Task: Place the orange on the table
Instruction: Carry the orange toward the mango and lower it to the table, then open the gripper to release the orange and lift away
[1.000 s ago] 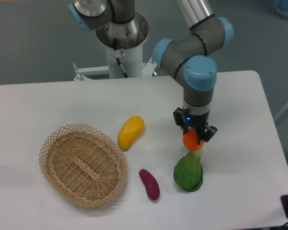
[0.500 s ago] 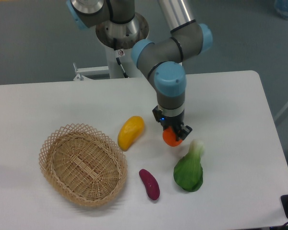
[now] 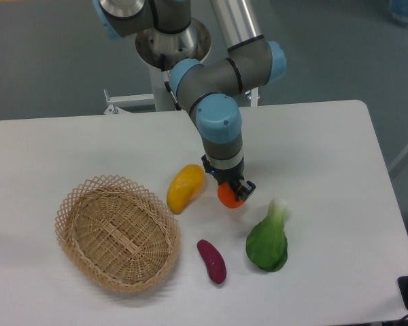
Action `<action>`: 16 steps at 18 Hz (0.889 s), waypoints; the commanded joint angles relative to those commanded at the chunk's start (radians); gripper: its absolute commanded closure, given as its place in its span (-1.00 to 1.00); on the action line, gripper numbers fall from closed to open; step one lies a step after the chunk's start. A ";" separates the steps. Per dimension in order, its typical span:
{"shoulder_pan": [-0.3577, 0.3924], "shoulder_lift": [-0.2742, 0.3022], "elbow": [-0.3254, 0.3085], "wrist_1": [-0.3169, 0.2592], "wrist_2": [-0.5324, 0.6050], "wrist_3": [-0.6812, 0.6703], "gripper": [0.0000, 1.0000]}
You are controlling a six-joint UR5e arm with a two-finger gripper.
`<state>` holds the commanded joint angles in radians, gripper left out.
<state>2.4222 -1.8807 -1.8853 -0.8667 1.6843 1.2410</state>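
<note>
Fixed camera, looking down on the table (image 3: 326, 136) from the front. The arm (image 3: 221, 75) reaches forward from its pedestal (image 3: 170, 47) at the far edge and points its wrist straight down. The gripper (image 3: 230, 189) is closed on the orange (image 3: 228, 195), whose lower half shows below the dark fingers (image 3: 243, 189); the upper half is hidden between them.

Positions relative to the orange: the yellow fruit (image 3: 185, 187) lies just beside it to the left, near but apart. The green vegetable (image 3: 268, 239) lies near, to the lower right, its pale stalk end pointing up toward the orange without touching it. The purple vegetable (image 3: 211, 260) lies below and slightly left, apart. The basket (image 3: 115, 231) sits well apart to the lower left (nothing shows in it).

The orange hangs over bare white tabletop between the yellow fruit and the green vegetable. Whether it rests on the surface or hangs just above it cannot be told from this angle; no clear gap or contact shadow is visible.

Step in hand, as judged: the carry is ending and the set-down is due. The next move calls for a short straight descent until the orange bears on the table, then parting the fingers and lifting clear vertically. Sideways drift should be avoided, since the yellow fruit is close, and a round fruit may roll once freed.
</note>
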 joint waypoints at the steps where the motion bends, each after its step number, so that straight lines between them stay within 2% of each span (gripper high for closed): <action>1: 0.000 0.000 0.002 0.002 -0.002 0.002 -0.37; 3: 0.000 -0.002 0.005 0.017 -0.005 0.002 -0.45; 4: 0.002 -0.002 0.005 0.034 -0.011 0.000 -0.56; 5: 0.006 0.002 0.012 0.050 -0.024 -0.001 -0.91; 6: 0.018 0.006 0.015 0.051 -0.081 -0.002 -1.00; 8: 0.040 0.008 0.006 0.046 -0.146 -0.009 -1.00; 16: 0.113 0.005 0.081 0.048 -0.153 -0.018 -1.00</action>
<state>2.5356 -1.8760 -1.8041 -0.8191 1.5310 1.2226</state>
